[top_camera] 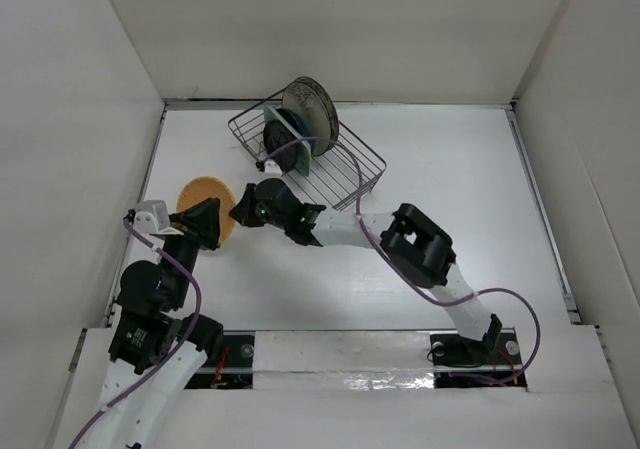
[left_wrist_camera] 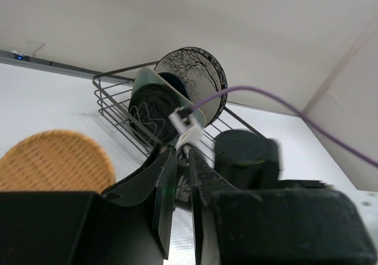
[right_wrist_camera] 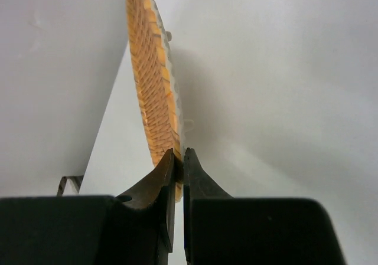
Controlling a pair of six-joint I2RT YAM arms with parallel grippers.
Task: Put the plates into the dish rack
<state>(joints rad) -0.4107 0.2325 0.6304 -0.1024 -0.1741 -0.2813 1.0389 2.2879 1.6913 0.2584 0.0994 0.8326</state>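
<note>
Keeping the left gripper [left_wrist_camera: 182, 150], clenched on nothing visible, clear of the small round orange woven plate [top_camera: 200, 197] held up at a tilt near the left edge of the white table [top_camera: 480, 229] lets the right gripper [right_wrist_camera: 179, 156], seemingly pinched on that plate's rim, carry it cleanly. Tilting it upright should seat it between free tines of the grey wire dish rack [top_camera: 352, 172] at the far edge, left of the standing plates [top_camera: 310, 109].
</note>
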